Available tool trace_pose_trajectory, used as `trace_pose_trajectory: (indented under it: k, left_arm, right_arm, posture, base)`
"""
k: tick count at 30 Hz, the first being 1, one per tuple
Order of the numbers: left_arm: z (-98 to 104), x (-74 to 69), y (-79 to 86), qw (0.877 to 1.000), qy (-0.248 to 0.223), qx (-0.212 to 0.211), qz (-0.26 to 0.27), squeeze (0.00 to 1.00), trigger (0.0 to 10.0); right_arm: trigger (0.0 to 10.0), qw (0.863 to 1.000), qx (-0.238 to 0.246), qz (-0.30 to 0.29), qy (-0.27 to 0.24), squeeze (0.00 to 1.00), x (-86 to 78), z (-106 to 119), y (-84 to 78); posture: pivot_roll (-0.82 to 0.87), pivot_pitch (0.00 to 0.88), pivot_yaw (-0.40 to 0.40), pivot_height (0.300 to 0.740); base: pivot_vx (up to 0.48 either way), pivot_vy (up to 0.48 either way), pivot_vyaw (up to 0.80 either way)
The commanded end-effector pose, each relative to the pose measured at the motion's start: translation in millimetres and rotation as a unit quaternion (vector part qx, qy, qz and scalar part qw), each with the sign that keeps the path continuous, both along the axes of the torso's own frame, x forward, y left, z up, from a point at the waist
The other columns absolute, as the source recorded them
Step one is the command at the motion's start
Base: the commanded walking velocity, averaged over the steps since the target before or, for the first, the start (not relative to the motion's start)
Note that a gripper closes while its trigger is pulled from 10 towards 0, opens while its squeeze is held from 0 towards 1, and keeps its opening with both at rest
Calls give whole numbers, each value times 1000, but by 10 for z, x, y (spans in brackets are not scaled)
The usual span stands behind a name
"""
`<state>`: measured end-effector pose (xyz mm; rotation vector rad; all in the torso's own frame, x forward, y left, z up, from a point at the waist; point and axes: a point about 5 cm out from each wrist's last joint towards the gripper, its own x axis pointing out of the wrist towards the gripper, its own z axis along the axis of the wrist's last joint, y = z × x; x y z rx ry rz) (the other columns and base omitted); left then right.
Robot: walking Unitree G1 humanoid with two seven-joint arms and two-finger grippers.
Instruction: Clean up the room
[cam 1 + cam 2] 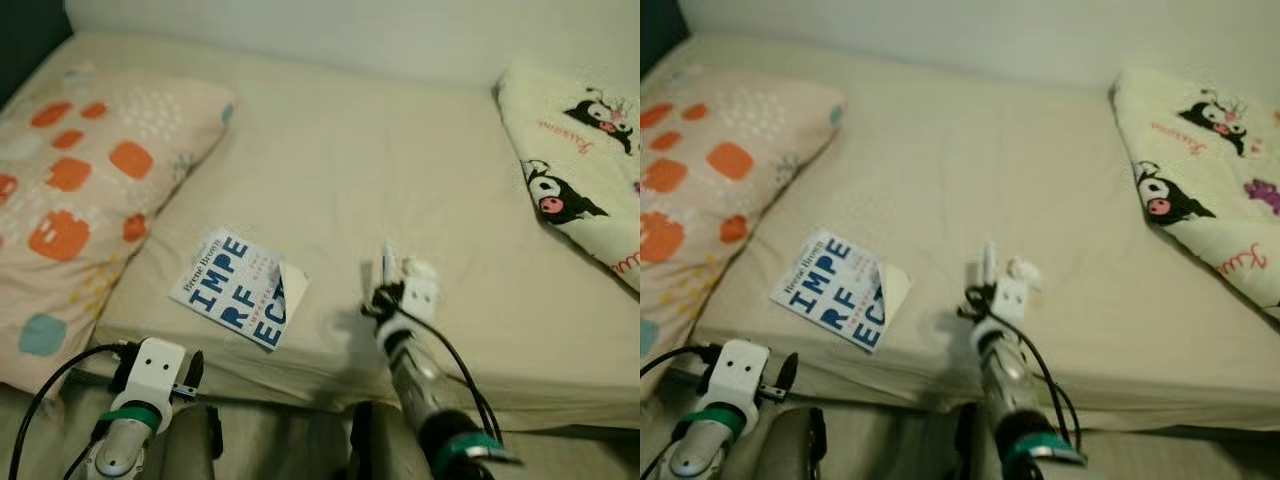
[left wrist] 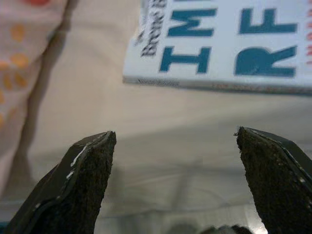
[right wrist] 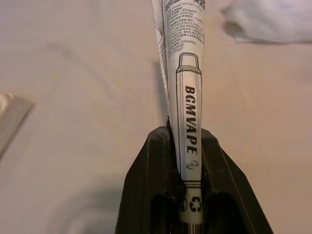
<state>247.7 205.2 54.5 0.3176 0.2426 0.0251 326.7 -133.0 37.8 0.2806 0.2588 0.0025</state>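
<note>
The book [image 1: 240, 289] on the bed has big blue letters "IMPE", "RF", "ECT" on its cover, and small dark words "Brene Brown" along one edge. The folded white paper packet [image 3: 184, 87] says "BGMVAPE" beside a drawn pen shape.

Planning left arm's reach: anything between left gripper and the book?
Nothing: bare sheet between the open left gripper and the book, per left wrist view.
</note>
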Motion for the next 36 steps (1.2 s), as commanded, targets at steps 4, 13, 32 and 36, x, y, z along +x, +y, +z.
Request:
trace_pose_trajectory:
  k: [4,13,32,36]
  left_arm:
    - [-112,29,-94,1000,16,-6,-8,0,10000]
    - [-117,165,-173,1000,2,11,-24,0,10000]
    - [-69,348,-205,999,-15,18,-42,0,10000]
    - [-34,372,-185,999,-20,19,-40,0,10000]
  right_arm:
    - [10000,1000,-15,-5,18,0,-110,-131,-106]
    - [10000,997,-44,51,46,0,-269,-306,13]
    - [10000,998,-24,33,38,0,-274,-292,74]
    - [10000,999,-19,27,40,0,-289,-307,77]
  posture:
    - [63,0,-40,580]
    - [80,0,-34,580]
    - [58,0,55,625]
    - [67,0,61,635]
  base:
    - [0,0,0]
    - [0,0,0]
    - [0,0,0]
    - [0,0,0]
